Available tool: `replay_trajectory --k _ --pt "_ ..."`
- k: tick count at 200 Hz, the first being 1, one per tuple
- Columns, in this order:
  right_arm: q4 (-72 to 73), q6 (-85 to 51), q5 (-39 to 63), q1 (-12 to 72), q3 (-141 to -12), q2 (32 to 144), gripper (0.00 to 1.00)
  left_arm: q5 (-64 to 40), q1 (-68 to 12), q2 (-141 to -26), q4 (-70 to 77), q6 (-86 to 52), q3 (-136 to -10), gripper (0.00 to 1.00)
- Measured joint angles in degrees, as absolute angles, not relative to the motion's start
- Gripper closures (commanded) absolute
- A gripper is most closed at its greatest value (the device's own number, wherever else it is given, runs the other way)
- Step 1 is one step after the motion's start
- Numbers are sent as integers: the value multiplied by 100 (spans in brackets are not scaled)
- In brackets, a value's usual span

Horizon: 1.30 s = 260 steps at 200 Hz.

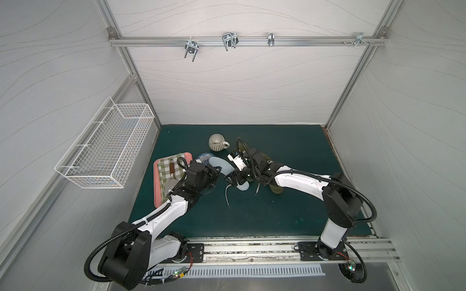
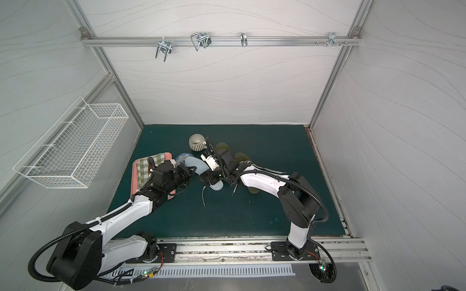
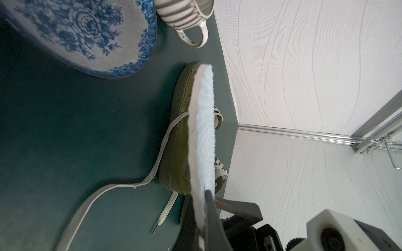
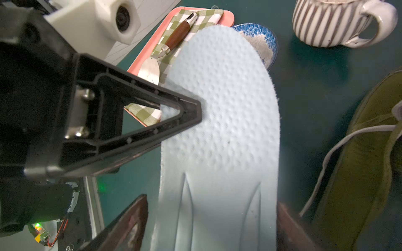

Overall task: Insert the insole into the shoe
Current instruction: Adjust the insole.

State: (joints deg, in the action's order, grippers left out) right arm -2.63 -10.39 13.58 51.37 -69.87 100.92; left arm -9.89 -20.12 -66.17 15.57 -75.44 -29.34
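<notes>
The pale blue insole (image 1: 223, 166) (image 2: 199, 165) (image 4: 221, 130) hangs above the green mat, seen edge-on in the left wrist view (image 3: 203, 130). My left gripper (image 1: 219, 173) (image 3: 205, 193) is shut on its side edge; one of its fingers (image 4: 191, 110) presses on the dotted face. My right gripper (image 1: 230, 180) (image 4: 212, 202) is open, its jaws straddling the insole's heel end with a gap on at least one side. The olive shoe (image 4: 369, 163) (image 3: 180, 134) (image 1: 265, 156) lies beside the insole, mostly hidden under the right arm, with loose white laces (image 1: 227, 196).
A striped mug (image 1: 216, 143) and a blue floral plate (image 1: 203, 157) stand just behind the insole. A pink tray (image 1: 156, 186) with a checked cloth and a spatula (image 1: 172, 168) lies on the left. Another olive shape (image 1: 277, 188) shows beneath the right arm. A wire basket (image 1: 106, 151) hangs on the left wall.
</notes>
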Motion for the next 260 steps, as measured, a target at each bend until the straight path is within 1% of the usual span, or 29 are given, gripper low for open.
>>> replay_trajectory --k 39,44,55,69,85,99,120,134,153,183,207,228,260 --pt "-311 -1000 1361 5137 -7013 10184 20 -1031 -1999 -6674 1673 -7566 -2934 100" --pt "-314 -996 1361 5137 -7013 10195 22 -1035 -1997 -6683 1693 -7570 -2934 100" --pt "-318 -952 1367 5137 -7015 10219 33 -1046 -1990 -6698 1708 -7572 -2934 100" --pt "-390 -910 1367 5135 -7059 10263 42 -1057 -1986 -6702 1702 -7570 -2934 100" --pt "-458 -928 1363 5131 -7111 10289 48 -1057 -1975 -6705 1699 -7570 -2934 100" --pt "-499 -902 1350 5131 -7144 10287 53 -1059 -1957 -6711 1702 -7570 -2932 92" --pt "-600 -845 1328 5131 -7196 10278 61 -1100 -1927 -6751 1739 -7590 -2926 74" --pt "-731 -779 1306 5131 -7244 10256 65 -1135 -1911 -6796 1785 -7601 -2915 66" --pt "-1133 -701 1234 5109 -7470 10254 68 -1190 -1900 -6866 1806 -7577 -2912 62" --pt "-1949 -676 1175 4947 -7929 10221 70 -1310 -1887 -6925 1774 -7360 -2936 60" --pt "-2512 -701 1177 4635 -7972 10025 70 -1393 -1892 -6925 1485 -7008 -3157 60" --pt "-2768 -731 1160 4244 -7677 9566 71 -1365 -1931 -6904 1096 -6497 -3422 60" --pt "-2947 -854 1138 3684 -6794 8392 71 -1236 -2174 -6917 375 -5601 -3883 60"
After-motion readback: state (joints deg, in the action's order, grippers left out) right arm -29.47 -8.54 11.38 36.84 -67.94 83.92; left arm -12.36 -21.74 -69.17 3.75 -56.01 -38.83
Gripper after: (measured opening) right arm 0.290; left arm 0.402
